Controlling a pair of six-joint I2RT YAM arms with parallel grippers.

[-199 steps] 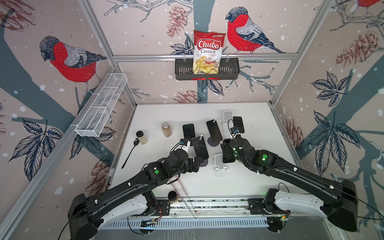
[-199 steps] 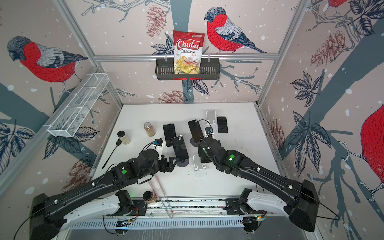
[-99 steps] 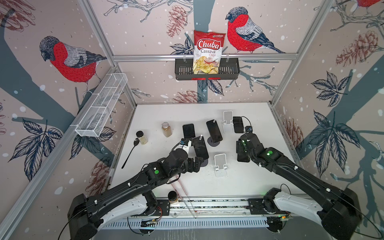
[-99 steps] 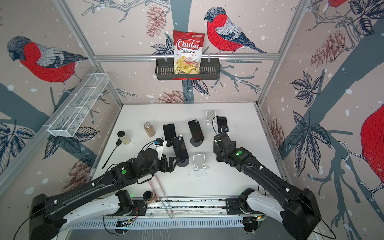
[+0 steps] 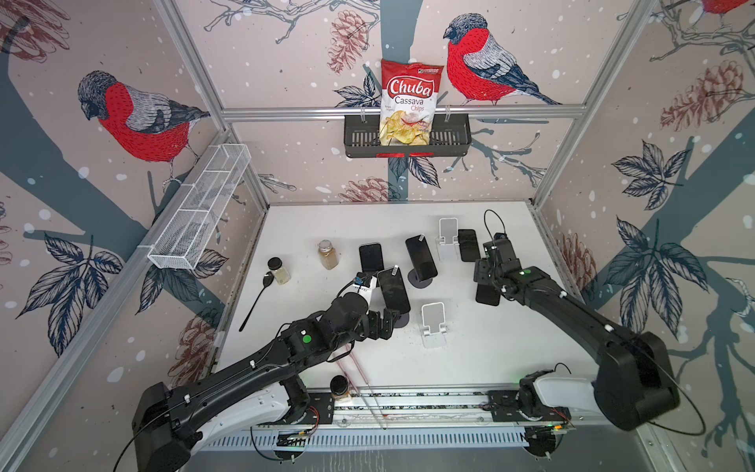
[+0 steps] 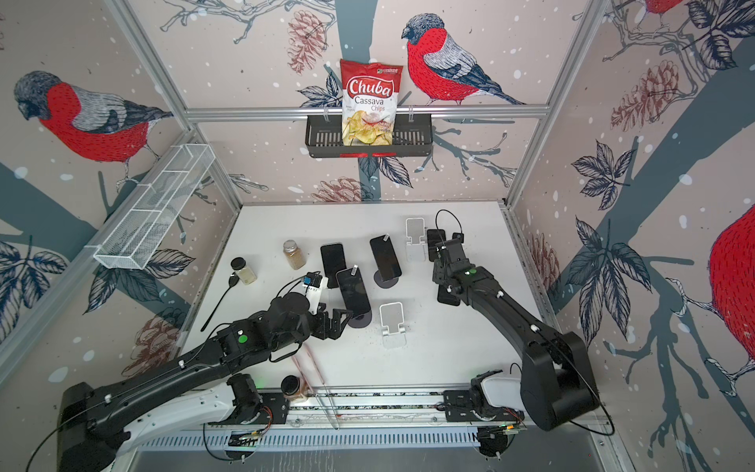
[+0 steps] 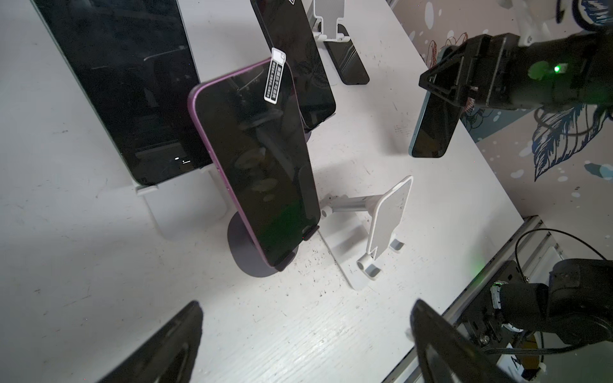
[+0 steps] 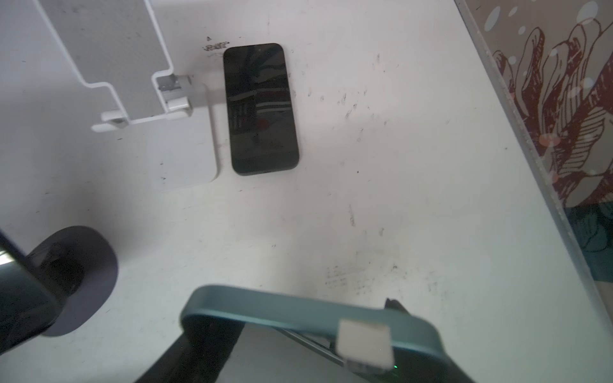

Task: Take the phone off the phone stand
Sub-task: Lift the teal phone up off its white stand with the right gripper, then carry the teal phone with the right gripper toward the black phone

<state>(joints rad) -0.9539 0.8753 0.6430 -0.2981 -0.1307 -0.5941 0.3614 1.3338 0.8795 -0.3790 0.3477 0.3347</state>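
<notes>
Under your right pincer [image 5: 485, 274], pinching the teal phone [image 7: 431, 129] by one end, lay the table [image 5: 490, 351]: a slip could have dropped it; left pincer [image 5: 384, 323] stood spread.

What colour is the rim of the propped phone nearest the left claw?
Purple. The phone shows its rim best in the left wrist view.

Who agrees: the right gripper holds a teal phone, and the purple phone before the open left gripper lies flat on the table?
Not flat: in the left wrist view the purple phone leans propped in its dark round stand. The right gripper does hold the teal phone, and the left gripper is open.
</notes>
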